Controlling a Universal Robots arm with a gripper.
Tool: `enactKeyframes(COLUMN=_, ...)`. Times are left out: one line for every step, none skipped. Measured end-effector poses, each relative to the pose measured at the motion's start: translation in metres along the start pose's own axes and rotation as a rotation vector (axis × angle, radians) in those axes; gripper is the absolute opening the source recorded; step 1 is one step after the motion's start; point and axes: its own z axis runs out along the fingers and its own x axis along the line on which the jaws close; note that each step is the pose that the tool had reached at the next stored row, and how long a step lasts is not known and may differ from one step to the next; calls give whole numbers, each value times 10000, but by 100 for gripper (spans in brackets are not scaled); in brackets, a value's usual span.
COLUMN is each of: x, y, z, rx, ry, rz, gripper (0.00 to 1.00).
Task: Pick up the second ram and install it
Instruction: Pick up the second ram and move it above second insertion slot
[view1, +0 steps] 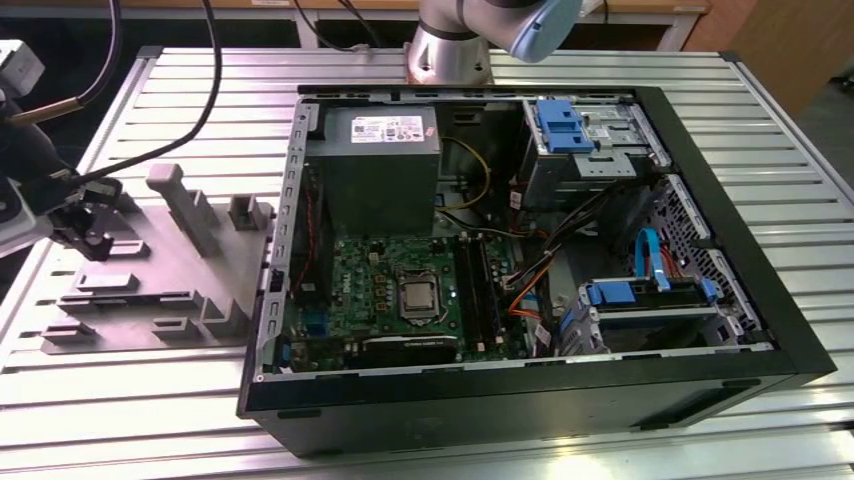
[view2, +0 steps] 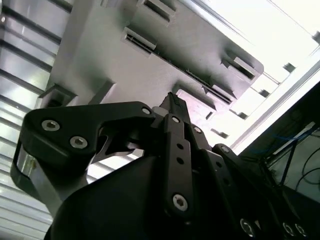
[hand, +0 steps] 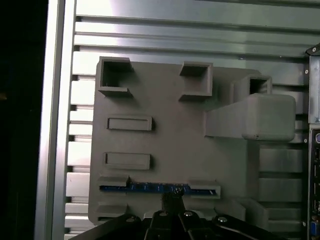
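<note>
The second ram (hand: 150, 188), a long blue stick, stands on edge in a slot near one edge of the grey holder plate (hand: 170, 140). In the first wrist view my gripper (hand: 172, 200) has its two fingertips pressed together, just beside the ram's middle. Nothing shows between them. In the second wrist view the gripper (view2: 172, 100) is shut, its tip close above the grey holder plate (view2: 110, 45). In the exterior view the black gripper (view1: 91, 240) hangs over the holder plate (view1: 160, 270) at the exterior view's left, outside the computer case.
The open computer case (view1: 534, 400) lies to the exterior view's right of the plate, with the green motherboard (view1: 387, 290), grey power supply (view1: 380, 150) and blue drive brackets (view1: 641, 292). A tall grey post (view1: 180, 200) rises from the plate. Cables hang at the back left.
</note>
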Motion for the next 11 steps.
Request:
enactKeyframes(x=0, y=0, z=0, rx=-7, ry=8, rz=-178, gripper=10)
enactKeyframes(x=0, y=0, z=1, rx=-13, ry=16, rz=-360, gripper=10)
enactKeyframes(x=0, y=0, z=2, rx=-20, ry=24, rz=-537, gripper=10)
enactKeyframes(x=0, y=0, z=2, rx=-27, ry=33, rz=-718, gripper=10)
enactKeyframes(x=0, y=0, z=3, rx=-34, ry=41, rz=-909, gripper=10)
enactKeyframes(x=0, y=0, z=5, rx=-42, ry=48, rz=-1092, gripper=10)
enactKeyframes(x=0, y=0, z=7, rx=-48, ry=57, rz=-1268, gripper=10)
enactKeyframes(x=0, y=-1, z=8, rx=-55, ry=66, rz=-1451, gripper=10)
enactKeyframes(x=0, y=-1, z=10, rx=-61, ry=74, rz=-1632, gripper=10)
enactKeyframes(x=0, y=-1, z=12, rx=-68, ry=82, rz=-1810, gripper=10)
enactKeyframes(x=0, y=-1, z=15, rx=-75, ry=90, rz=-1990, gripper=10)
